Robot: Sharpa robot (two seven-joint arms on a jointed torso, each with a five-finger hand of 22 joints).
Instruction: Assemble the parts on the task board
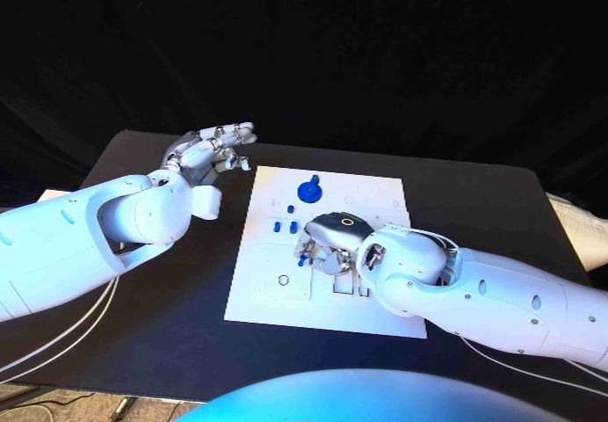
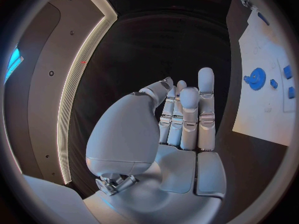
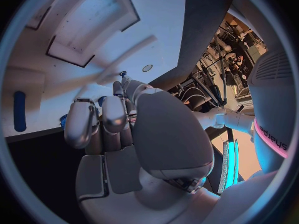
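My right hand [image 1: 332,249] pinches a blue part [image 1: 303,258] mid-frame over the white task board [image 1: 380,198]; my left hand [image 1: 209,151] hangs released, upper left.

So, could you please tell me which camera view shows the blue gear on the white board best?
The head view: the blue gear sits unobstructed near the task board's far end. The left wrist view catches it larger but bent at the picture's edge. I cannot make it out in the right wrist view.

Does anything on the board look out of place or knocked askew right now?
Nothing stands out. The board lies flat on the table, the blue gear and small blue parts sit on it, the right hand works over its middle, and the left hand hovers beside it.
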